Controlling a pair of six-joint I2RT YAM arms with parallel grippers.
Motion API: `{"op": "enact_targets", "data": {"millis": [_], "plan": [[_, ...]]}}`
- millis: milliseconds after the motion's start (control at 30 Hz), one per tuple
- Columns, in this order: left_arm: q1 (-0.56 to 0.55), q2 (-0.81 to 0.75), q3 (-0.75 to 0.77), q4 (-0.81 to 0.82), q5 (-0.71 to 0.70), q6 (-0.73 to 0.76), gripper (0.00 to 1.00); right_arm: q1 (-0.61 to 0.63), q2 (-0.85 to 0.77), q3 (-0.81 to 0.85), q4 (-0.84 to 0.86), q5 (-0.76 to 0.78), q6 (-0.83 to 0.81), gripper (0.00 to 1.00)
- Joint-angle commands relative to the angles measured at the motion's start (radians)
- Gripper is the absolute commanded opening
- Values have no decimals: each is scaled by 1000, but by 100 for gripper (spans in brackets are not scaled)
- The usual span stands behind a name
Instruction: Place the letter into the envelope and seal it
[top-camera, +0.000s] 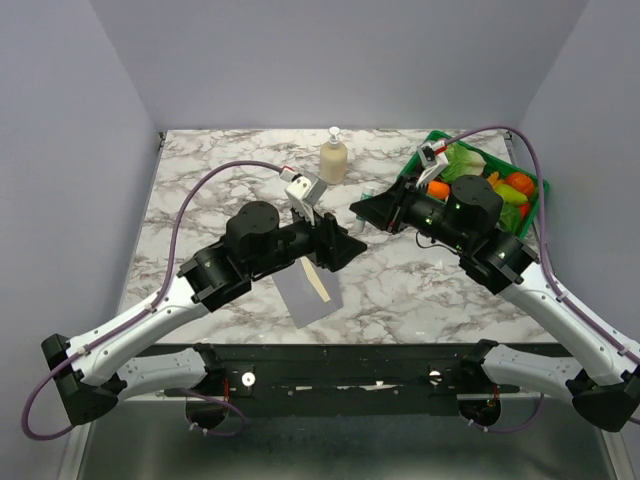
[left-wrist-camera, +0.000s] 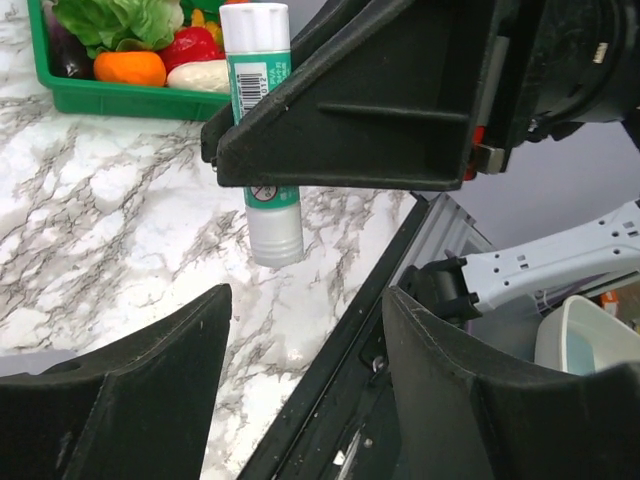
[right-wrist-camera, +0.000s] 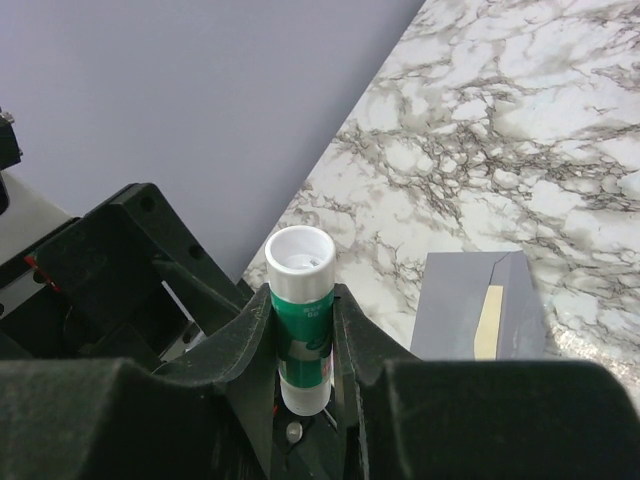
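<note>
The grey envelope (top-camera: 308, 292) lies flat near the table's front edge, below both grippers. A narrow cream strip of the letter (top-camera: 318, 280) shows on it; the rest of the letter is hidden. The right wrist view shows the envelope (right-wrist-camera: 470, 310) and the cream strip (right-wrist-camera: 488, 320). My right gripper (top-camera: 368, 212) is shut on a green-and-white glue stick (right-wrist-camera: 300, 310) and holds it above the table. My left gripper (top-camera: 350, 248) is open and empty, just in front of the right one. In the left wrist view, the open left gripper (left-wrist-camera: 305, 295) faces the glue stick (left-wrist-camera: 262, 120).
A green basket (top-camera: 541, 190) of toy vegetables stands at the back right and also shows in the left wrist view (left-wrist-camera: 110, 100). A soap pump bottle (top-camera: 333, 158) stands at the back middle. The table's front edge runs in front of the grippers.
</note>
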Motion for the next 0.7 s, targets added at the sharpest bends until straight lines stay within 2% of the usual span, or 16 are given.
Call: {"op": "enact_targets", "data": {"millis": [0,367,667], "plan": [[-10,40,65,-46,-100,18,72,1,1,23,3,12,10,1],[-10,84,137,-106,-202,48,72,1,3,16,3,-10,8,1],[-12,99,143,-112,-182,56,62,1,6,19,8,-20,8,1]]}}
